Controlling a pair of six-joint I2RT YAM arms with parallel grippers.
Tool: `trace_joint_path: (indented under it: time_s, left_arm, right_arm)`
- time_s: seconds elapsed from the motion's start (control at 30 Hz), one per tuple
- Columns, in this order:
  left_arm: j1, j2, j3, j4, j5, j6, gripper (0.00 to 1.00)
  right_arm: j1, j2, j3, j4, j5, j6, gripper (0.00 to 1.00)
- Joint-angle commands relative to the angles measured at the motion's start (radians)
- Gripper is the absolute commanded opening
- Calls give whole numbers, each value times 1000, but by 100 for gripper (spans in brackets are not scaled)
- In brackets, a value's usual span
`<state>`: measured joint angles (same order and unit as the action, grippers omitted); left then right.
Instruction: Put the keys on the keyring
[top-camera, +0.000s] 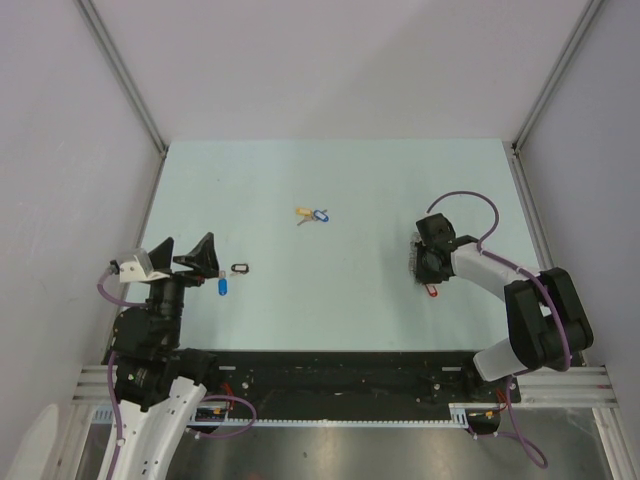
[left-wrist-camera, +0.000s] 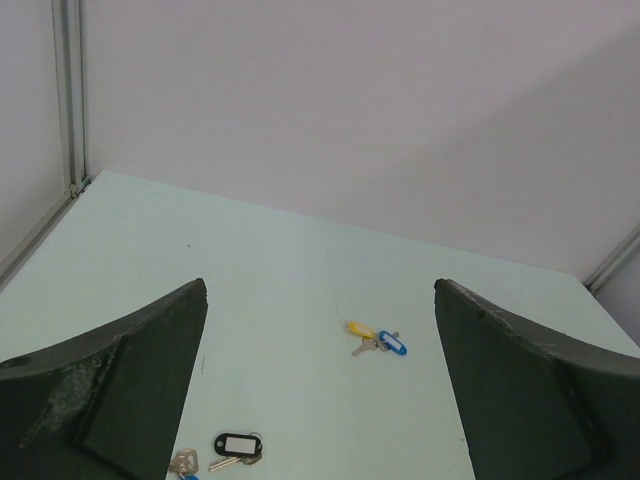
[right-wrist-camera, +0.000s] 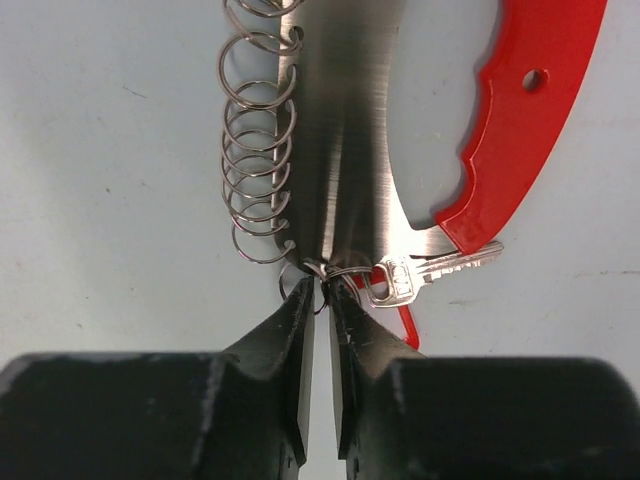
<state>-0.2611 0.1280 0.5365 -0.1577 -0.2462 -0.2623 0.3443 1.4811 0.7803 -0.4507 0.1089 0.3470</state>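
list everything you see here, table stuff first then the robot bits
yellow key: 1, yellow cap, silver blade, middle of the table
centre blue key: 1, blue cap, right beside the yellow key
near blue key: 1, blue cap, near-left of the table by the left hand
black loop tag: 1, black with a pale insert, just right of the near blue key
keyring: 1, silvery plate and wire rings, right side of the table
red handle: 1, red, curved, on the keyring
red-tagged key: 1, silver, at the keyring's near end
table: 1, pale green
left hand: 1, black, open, holding nothing
right hand: 1, black, pinched on a ring of the keyring
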Motion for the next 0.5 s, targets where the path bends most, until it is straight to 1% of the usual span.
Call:
trace_joint_path:
  time_s: [0.0,0.07,0.1,0.13,0.33,0.47]
  left_arm:
    - [8,5,-3,38,25,-8,100]
    - [8,7,-6,37,28,-8,100]
    - [8,9,-4,37,28,-8,100]
    - [8,9,-4,37,28,-8,100]
    - [8,13,-6,41,33,-8,100]
    - [8,24,-9,44,41,-6,100]
  right_arm:
    - [9,-25,33,12,31,0,9]
    - [13,-33,31,12,38,-2,5]
    - [16,-36,31,10,40,-5,1]
    - [21,-42,33,10,47,-6,0]
    - [53,-136,33,12,81,-45,0]
    - [105,-208,36,27,83,-117,0]
